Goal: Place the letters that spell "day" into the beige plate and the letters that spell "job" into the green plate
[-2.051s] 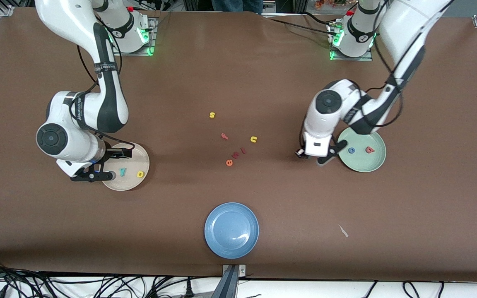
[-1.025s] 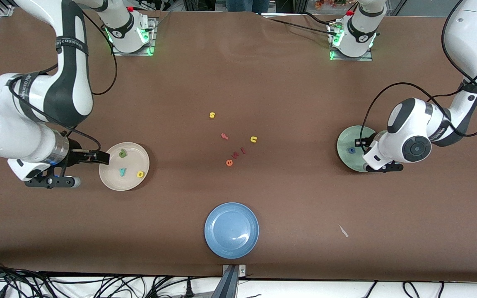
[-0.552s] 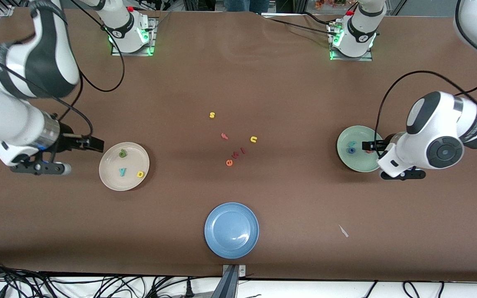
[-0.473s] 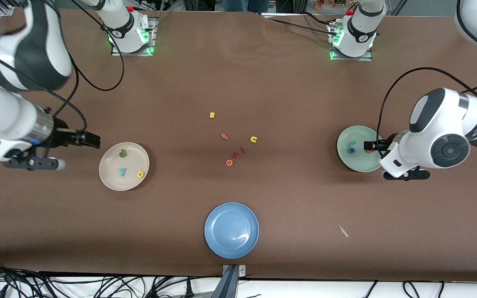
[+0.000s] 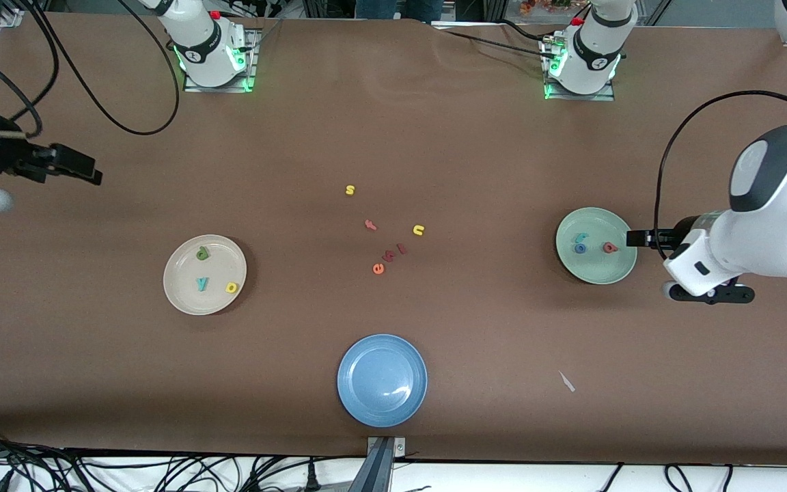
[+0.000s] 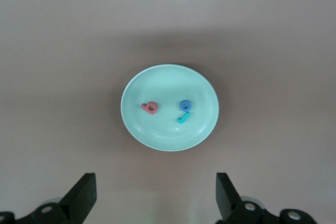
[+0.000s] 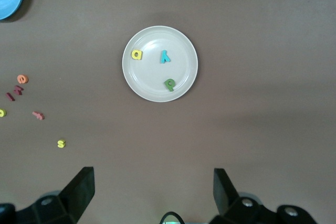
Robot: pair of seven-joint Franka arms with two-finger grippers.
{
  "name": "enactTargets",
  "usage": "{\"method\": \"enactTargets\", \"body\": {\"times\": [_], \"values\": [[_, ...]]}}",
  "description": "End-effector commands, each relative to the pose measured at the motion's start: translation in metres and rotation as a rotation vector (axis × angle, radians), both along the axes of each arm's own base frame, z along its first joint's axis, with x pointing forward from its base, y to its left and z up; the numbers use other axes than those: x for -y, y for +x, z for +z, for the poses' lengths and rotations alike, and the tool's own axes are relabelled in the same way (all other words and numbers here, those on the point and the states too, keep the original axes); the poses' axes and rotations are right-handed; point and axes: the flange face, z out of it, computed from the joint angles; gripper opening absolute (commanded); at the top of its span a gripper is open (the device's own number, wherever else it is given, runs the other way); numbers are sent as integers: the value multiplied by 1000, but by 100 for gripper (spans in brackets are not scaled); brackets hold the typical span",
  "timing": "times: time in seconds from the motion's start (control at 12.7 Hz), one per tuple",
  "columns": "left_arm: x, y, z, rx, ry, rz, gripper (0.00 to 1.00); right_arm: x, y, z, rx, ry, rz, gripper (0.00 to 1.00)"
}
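Front view: the beige plate (image 5: pixel 204 275) lies toward the right arm's end of the table and carries the dark green letter (image 5: pixel 202 254), the teal "y" (image 5: pixel 201 283) and the yellow letter (image 5: pixel 231 288). The green plate (image 5: pixel 596 245) lies toward the left arm's end, with the blue "o" (image 5: pixel 580 248), the teal "j" (image 5: pixel 581 238) touching it, and the red "b" (image 5: pixel 610 247). Between the two plates, loose letters (image 5: pixel 383 232) sit on the brown table (image 5: pixel 393 137); a blue plate (image 5: pixel 382 380) lies nearer the camera than them. The left gripper (image 5: pixel 653 238) hangs beside the green plate; the right gripper (image 5: pixel 59 164) is well apart from the beige plate.

Left wrist view: left gripper fingers (image 6: pixel 84 195) spread wide, holding nothing. The teal "j" slants away from the "o".

Right wrist view: right gripper fingers (image 7: pixel 81 187) also spread and empty.
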Motion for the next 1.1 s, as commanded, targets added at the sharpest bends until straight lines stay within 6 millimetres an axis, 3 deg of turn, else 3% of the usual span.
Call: {"method": "enactTargets", "body": {"times": [0.0,0.39,0.95,1.03], "values": [[6,8,35,-15,-19,9,100,4,-9,1,-1,-5,25,100],[10,2,102,130,-54,90,96,2,-13,-3,-46,-14,22,100],[-10,-34,94,316,-81,42,95,7,1,-12,-11,-39,69,100],[-12,-34,91,330,-82,40,99,6,2,-13,-10,-39,69,100]]}}
